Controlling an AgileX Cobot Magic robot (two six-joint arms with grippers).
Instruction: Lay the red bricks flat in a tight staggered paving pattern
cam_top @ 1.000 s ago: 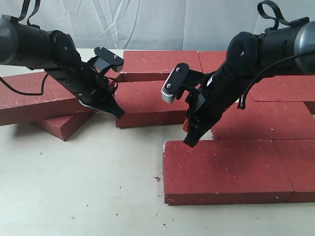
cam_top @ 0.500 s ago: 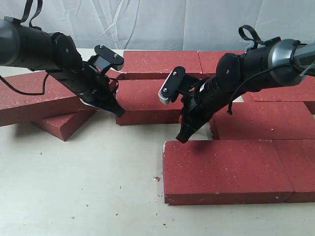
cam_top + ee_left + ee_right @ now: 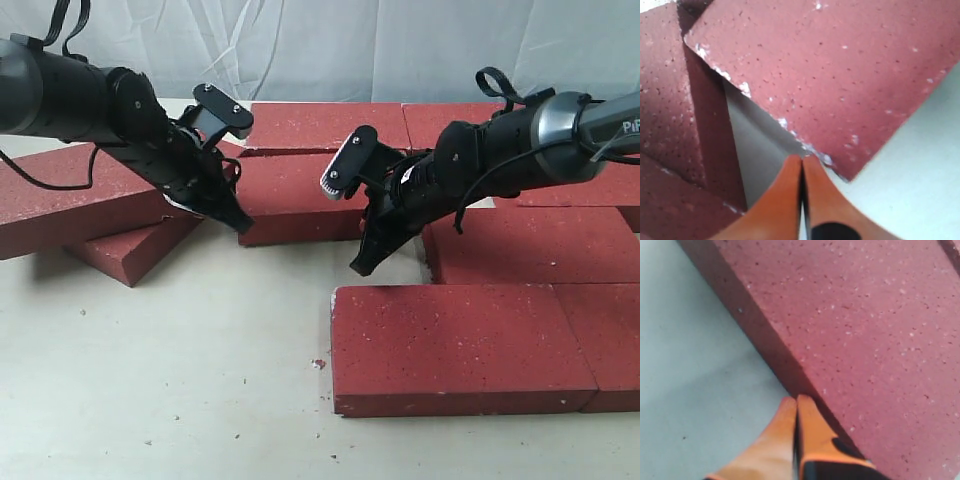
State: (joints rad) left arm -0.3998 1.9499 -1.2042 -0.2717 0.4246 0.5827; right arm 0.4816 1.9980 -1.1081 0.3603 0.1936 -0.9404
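My exterior camera looked slightly down across the table (image 3: pixel 150 380), left arm (image 3: pixel 70 100) entering at ten o'clock, right arm (image 3: pixel 540 145) at two. Wrist cameras peered closely past the left gripper (image 3: pixel 802 167) and right gripper (image 3: pixel 796 407) at red bricks (image 3: pixel 460 345) it also showed.

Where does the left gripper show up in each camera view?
Exterior view: left gripper sits left of centre, tip down at the near left corner of the middle brick.
Left wrist view: its shut orange fingertips are in the foreground, beside that brick's chipped edge.
Right wrist view: not in it.
Shared landmark: that middle brick's corner.
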